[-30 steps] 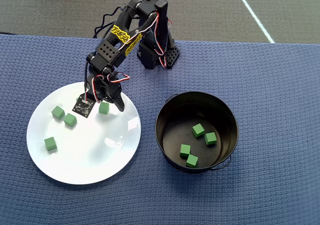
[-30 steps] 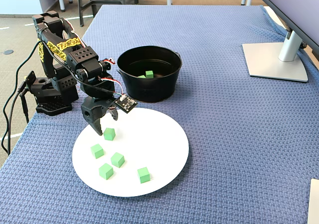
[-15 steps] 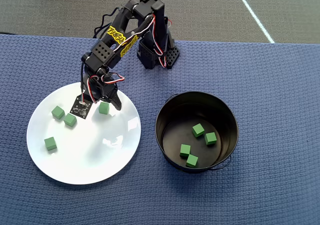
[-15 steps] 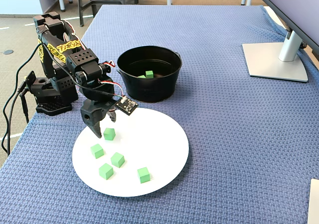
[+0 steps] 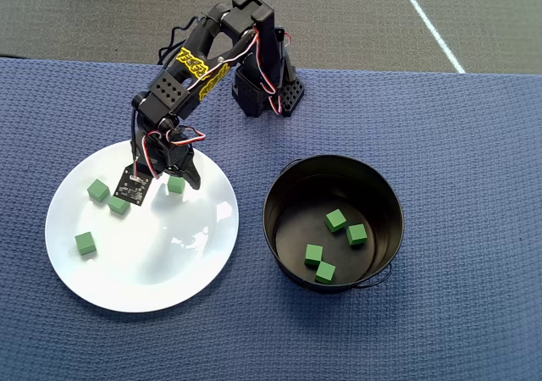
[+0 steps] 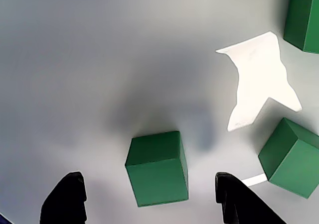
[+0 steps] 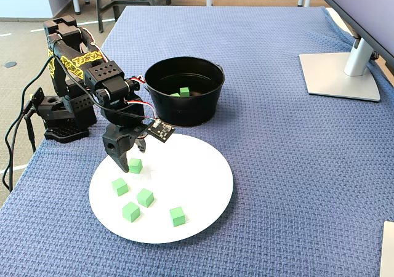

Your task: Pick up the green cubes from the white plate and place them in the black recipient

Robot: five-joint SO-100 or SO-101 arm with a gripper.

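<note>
1. In the wrist view, a green cube is being framed between the two black fingertips of the gripper, which is being held open, with gaps on both sides of the cube.
2. Two more cubes are being shown to the right in that view, on the white plate.
3. In the fixed view, five cubes are being carried by the plate, the gripper being poised over the rearmost one.
4. Farther back, the black recipient is being seen on the blue cloth; four cubes are lying inside it in the overhead view.
</note>
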